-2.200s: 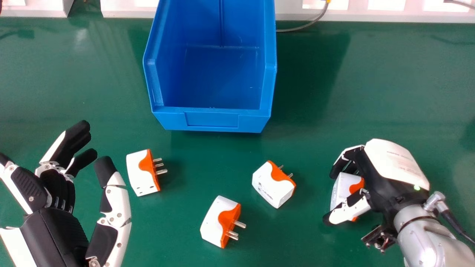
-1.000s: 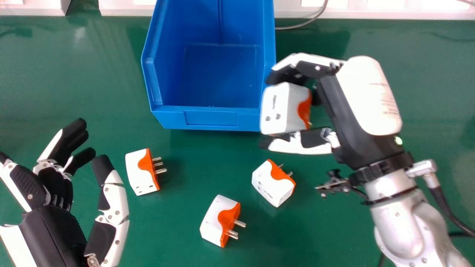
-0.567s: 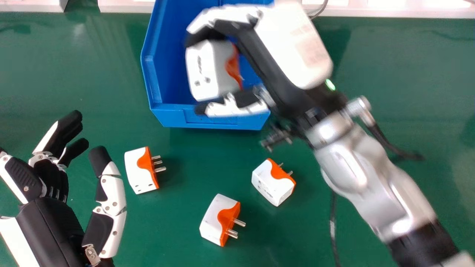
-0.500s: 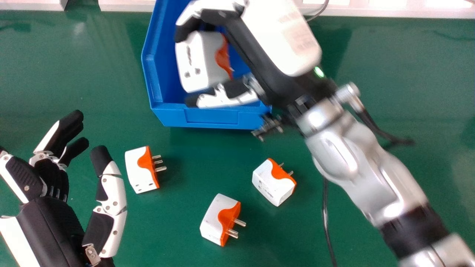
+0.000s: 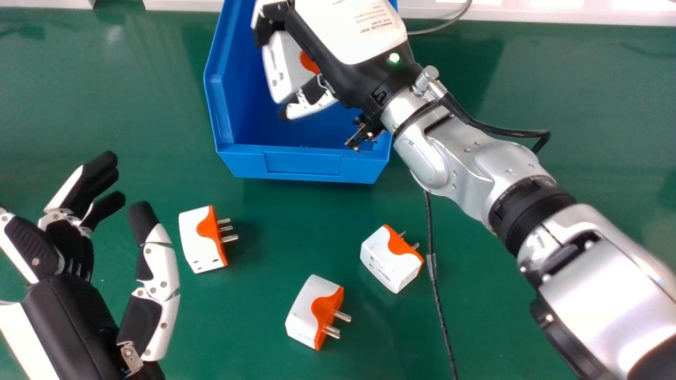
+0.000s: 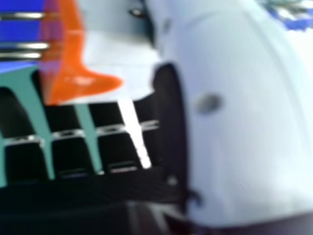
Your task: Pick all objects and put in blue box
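Observation:
My right hand (image 5: 343, 63) is over the blue box (image 5: 303, 164) in the head view, curled round a white and orange plug adapter (image 5: 285, 66). In the right hand view the held adapter (image 6: 117, 63) with its metal prongs lies against the hand's thumb (image 6: 244, 112). Three more adapters rest on the green table: one at centre left (image 5: 200, 240), one nearer the front (image 5: 314, 311) and one at centre right (image 5: 391, 258). At the left edge my left hand (image 5: 68, 295) stays with relaxed fingers, holding nothing, left of the nearest adapter.
The silver right forearm (image 5: 470, 169) crosses the table's right half from the lower right. A thin black cable (image 5: 435, 285) hangs beside the centre-right adapter. Behind the box run white panels (image 5: 528, 13) and a grey cable (image 5: 443, 25).
My right hand has gone from the table's right side to over the box, lifting the adapter with it, and lately moved farther back. The left hand has shifted slightly.

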### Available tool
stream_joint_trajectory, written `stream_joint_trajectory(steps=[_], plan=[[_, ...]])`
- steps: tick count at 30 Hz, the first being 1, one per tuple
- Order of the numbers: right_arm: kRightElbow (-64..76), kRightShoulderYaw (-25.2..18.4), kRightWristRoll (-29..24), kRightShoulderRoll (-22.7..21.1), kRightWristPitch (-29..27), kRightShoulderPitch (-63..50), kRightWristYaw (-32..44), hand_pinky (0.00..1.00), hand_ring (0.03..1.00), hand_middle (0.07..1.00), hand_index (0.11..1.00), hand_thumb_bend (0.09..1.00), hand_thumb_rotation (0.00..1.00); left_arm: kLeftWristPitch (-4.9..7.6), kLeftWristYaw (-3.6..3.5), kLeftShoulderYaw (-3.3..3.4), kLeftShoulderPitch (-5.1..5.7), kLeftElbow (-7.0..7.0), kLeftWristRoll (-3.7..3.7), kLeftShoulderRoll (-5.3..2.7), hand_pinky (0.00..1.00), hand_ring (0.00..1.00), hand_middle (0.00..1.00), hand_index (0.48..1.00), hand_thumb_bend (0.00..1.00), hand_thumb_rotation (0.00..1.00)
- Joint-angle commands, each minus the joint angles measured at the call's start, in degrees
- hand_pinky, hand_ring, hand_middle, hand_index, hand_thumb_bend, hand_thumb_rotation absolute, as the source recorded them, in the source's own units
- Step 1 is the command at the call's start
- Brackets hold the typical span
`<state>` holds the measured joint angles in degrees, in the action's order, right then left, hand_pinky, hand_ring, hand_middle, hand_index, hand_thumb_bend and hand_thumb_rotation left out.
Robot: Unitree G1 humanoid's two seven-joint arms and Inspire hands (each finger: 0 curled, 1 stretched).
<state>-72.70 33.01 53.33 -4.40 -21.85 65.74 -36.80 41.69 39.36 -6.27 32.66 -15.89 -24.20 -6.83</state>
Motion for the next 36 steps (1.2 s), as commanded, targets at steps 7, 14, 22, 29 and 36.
stream_joint_trajectory(steps=[7, 14, 22, 29, 36], plan=[[-2.54, 2.71, 0.44, -1.13, 3.43, 6.34, 1.45, 0.31, 0.448, 0.519, 0.527, 0.494, 0.00, 0.45, 0.63, 0.30, -0.40, -0.19, -0.32, -3.63, 0.67, 0.72, 0.72, 0.730, 0.27, 0.00], [-2.85, 3.27, -0.04, -1.56, 3.79, 6.72, 1.28, 0.34, 0.456, 0.516, 0.520, 0.496, 0.00, 0.54, 0.58, 0.25, -0.71, 0.14, 0.14, -3.52, 0.66, 0.73, 0.73, 0.730, 0.26, 0.00], [-2.48, 6.43, 2.10, -0.45, 10.47, 6.81, 4.55, 0.83, 0.975, 0.985, 0.952, 0.983, 0.27, 0.62, -0.33, -0.10, -0.40, 0.05, 1.19, -3.30, 0.67, 0.74, 0.74, 0.735, 0.24, 0.00], [-1.99, 8.06, 2.61, -0.05, 13.40, 6.48, 3.13, 0.99, 1.000, 1.000, 1.000, 1.000, 0.43, 0.56, -0.56, -0.12, -0.16, -0.04, 1.08, -3.53, 0.66, 0.74, 0.73, 0.733, 0.24, 0.00], [-1.08, 7.15, 1.51, -0.34, 13.20, 6.12, 2.61, 1.00, 1.000, 1.000, 1.000, 1.000, 0.46, 0.76, -0.63, -0.42, 0.20, -0.21, 1.10, -3.55, 0.67, 0.74, 0.74, 0.733, 0.24, 0.00]])
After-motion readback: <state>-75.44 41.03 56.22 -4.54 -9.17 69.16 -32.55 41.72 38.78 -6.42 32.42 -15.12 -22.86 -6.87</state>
